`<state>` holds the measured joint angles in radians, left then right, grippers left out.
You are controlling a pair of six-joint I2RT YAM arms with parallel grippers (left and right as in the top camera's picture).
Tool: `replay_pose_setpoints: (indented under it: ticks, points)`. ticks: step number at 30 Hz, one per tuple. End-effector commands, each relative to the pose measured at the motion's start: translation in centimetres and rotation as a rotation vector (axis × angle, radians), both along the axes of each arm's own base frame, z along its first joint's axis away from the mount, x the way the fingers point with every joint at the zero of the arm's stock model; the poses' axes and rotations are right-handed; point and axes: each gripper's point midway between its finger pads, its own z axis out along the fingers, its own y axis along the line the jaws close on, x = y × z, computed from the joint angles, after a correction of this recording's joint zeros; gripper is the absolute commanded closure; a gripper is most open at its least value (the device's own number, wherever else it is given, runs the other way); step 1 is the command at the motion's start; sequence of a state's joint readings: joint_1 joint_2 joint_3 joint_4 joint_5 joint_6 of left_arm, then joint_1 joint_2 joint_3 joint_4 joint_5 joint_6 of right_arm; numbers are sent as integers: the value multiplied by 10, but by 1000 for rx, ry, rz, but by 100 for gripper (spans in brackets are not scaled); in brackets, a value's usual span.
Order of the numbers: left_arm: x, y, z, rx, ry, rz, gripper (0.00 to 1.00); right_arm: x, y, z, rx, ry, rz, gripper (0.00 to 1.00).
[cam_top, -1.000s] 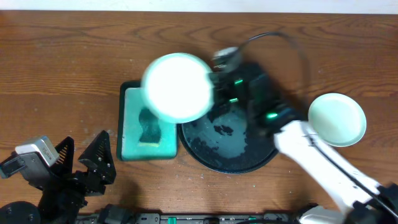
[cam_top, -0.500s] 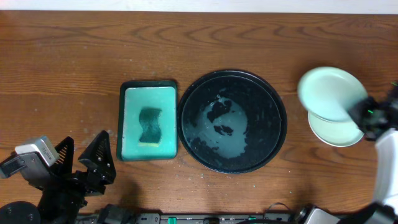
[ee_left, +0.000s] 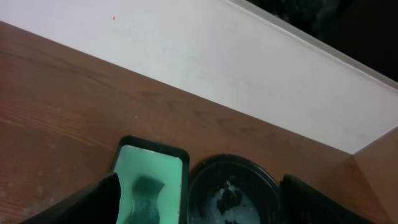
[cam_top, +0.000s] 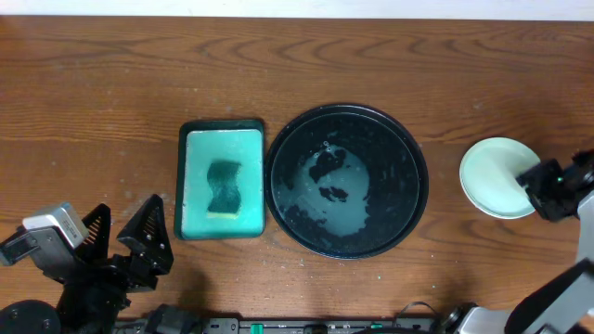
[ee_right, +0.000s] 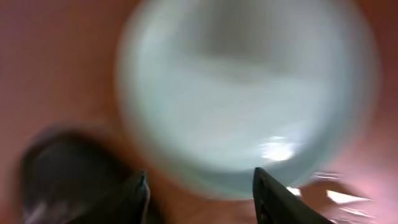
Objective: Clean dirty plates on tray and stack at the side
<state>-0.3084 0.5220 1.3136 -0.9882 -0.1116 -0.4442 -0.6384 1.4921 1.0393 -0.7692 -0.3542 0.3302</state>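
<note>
Plates flat, face up, right of tray, right gripper alongside

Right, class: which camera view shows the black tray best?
The overhead view: the whole tray, rim and smeared floor, lies unobstructed. The left wrist view catches only its far part, cut by the frame's bottom edge. The right wrist view is blurred; a dark shape there cannot be identified.
</note>
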Motion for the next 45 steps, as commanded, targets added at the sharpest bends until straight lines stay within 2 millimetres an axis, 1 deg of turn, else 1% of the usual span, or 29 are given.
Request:
replay_pose_setpoints:
  ticks: [1,2,3,4,7,9,12,14,19,23,26,28,32,36,40,45]
  points:
    - [-1,3,3,3,-10,17,19,29,91,98,126,-438,423,46]
    - [-1,3,3,2,-11,17,18,27,110,113,129,-490,494,41]
    - [-1,3,3,3,-10,17,19,23,128,125,132,-520,545,18]
    - [-1,3,3,3,-10,17,19,18,143,134,127,-535,589,1]
    - [-1,3,3,3,-10,17,19,2,185,155,134,-575,691,1]
    - [-1,3,3,2,-11,17,19,-8,207,166,136,-606,756,1]
    - [-1,3,3,2,-11,17,19,-21,229,178,128,-646,833,1]
    - [-1,3,3,2,-11,17,18,-28,236,181,132,-652,857,1]
    - [-1,3,3,3,-10,17,18,-42,239,179,47,-665,936,1]
    - [-1,3,3,3,-10,17,18,-41,226,184,-191,-732,949,1]
    - [-1,3,3,2,-11,17,18,-40,218,182,-366,-775,921,1]
    - [-1,3,3,3,-10,17,18,-46,217,174,-444,-785,907,1]
    - [-1,3,3,3,-10,17,18,-66,213,149,-557,-803,876,1]
    - [-1,3,3,3,-10,17,18,-78,207,131,-635,-897,831,1]
    - [-1,3,3,2,-11,17,18,-81,206,110,-675,-989,802,1]
    - [-1,3,3,3,-10,17,18,-76,208,86,-711,-1090,770,1]
